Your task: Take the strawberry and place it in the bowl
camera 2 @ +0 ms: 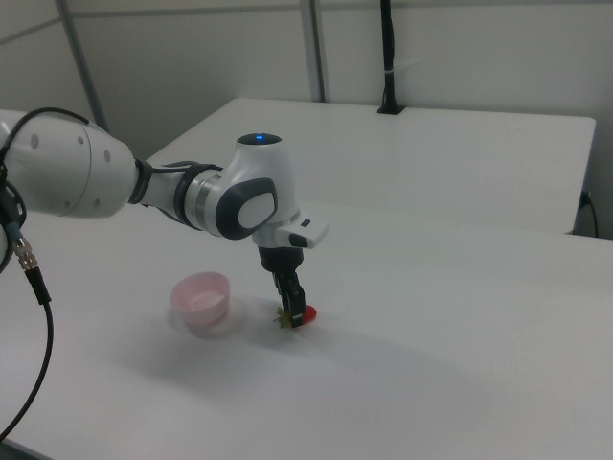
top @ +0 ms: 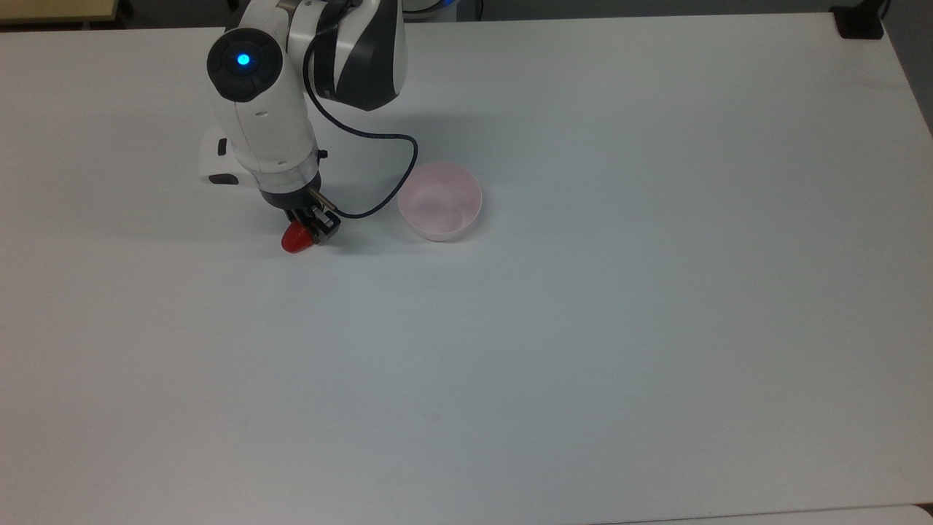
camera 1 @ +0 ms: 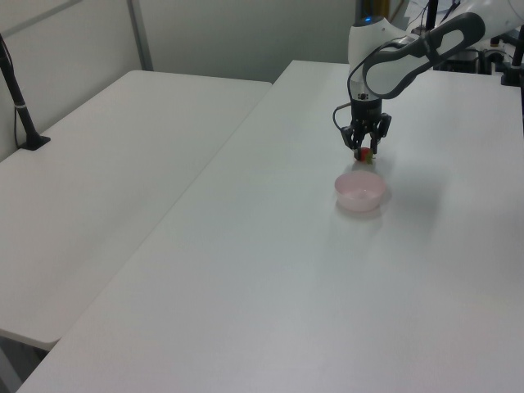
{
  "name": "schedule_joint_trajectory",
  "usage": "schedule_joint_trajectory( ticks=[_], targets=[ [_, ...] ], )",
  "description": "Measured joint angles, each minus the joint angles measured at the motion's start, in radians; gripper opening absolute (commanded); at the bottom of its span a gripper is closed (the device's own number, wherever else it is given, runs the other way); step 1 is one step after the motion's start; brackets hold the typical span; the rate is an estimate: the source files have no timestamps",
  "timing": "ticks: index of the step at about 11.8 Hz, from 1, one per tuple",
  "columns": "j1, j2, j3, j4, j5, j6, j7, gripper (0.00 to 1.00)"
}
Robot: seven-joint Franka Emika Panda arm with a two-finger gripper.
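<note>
The red strawberry (top: 294, 240) lies on the white table, left of the bowl in the top view. My gripper (top: 307, 227) points straight down over its stem end, and the fingers are part open around the strawberry (camera 2: 307, 312). In the right view the green stem sticks out beside the fingertips of the gripper (camera 2: 296, 314). The pale pink bowl (top: 440, 232) stands empty about a bowl's width to the top view's right of the fruit. In the left view the gripper (camera 1: 363, 149) and strawberry (camera 1: 361, 154) sit just behind the bowl (camera 1: 360, 201).
A black cable (top: 397, 171) loops from the wrist down toward the bowl's left rim in the top view. A black clamp base (top: 860, 22) sits at the table's far right corner. A second white table (camera 1: 106, 180) with a black post (camera 1: 18, 94) adjoins.
</note>
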Motion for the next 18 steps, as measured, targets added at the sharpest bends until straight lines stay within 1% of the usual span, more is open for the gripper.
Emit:
schedule_joint_trajectory(
  ticks=[6,13,16,18],
  targets=[
    [0.000,0.001,0.000,0.002,0.000,0.000,-0.001,0.49],
    [-0.003,-0.006,0.000,0.020,0.000,0.000,-0.001,0.46],
    [-0.003,-0.004,0.000,0.019,0.000,0.000,-0.001,0.47],
    [-0.004,-0.003,0.000,0.014,0.000,0.000,-0.026,0.49]
  ],
)
